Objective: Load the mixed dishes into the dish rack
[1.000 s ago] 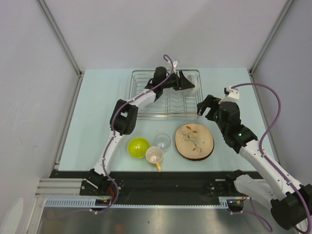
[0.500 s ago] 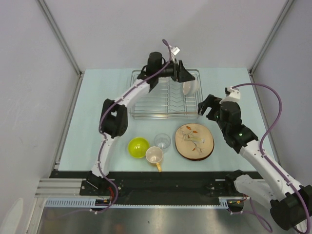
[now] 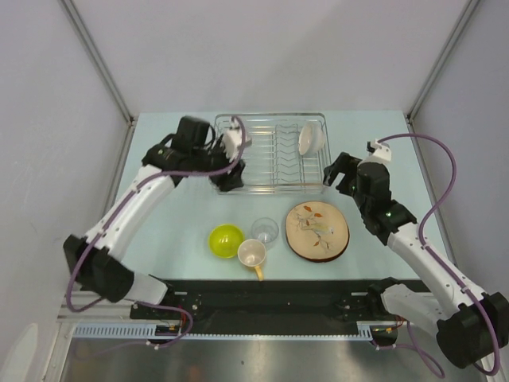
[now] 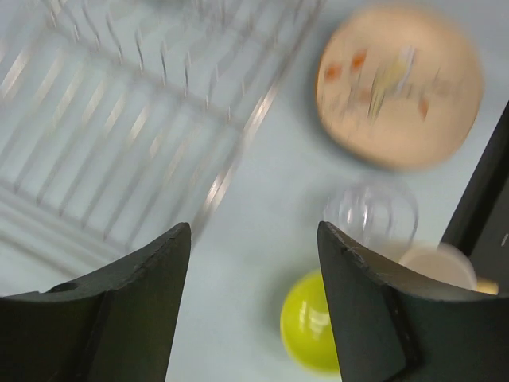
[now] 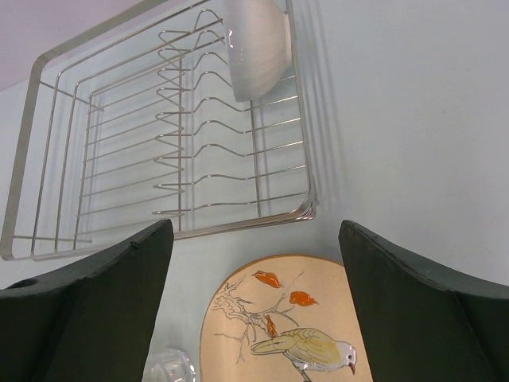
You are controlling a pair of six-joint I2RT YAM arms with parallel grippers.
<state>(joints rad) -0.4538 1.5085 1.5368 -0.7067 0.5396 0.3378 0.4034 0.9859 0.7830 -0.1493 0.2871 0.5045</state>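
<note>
We see the left gripper (image 4: 254,229) with its two fingers spread and nothing between them, hanging over the front left corner of the dish rack (image 3: 270,189). Its wrist view is blurred, but below it we make out the rack's wires and bare table (image 3: 159,215).

The right gripper (image 5: 254,227) also stands wide apart and empty, just off the rack's front right corner, above the far edge of the round wooden plate (image 3: 317,231).

Inside the rack we find only the white bowl (image 3: 310,140), tipped on its edge at the back right end.

The plate lies flat on the table in front of the rack. To its left stand the small clear glass (image 3: 266,231), the lime-green bowl (image 3: 226,239) and the white mug with the yellow handle (image 3: 253,255), close together, with the mug nearest the arm bases.
</note>
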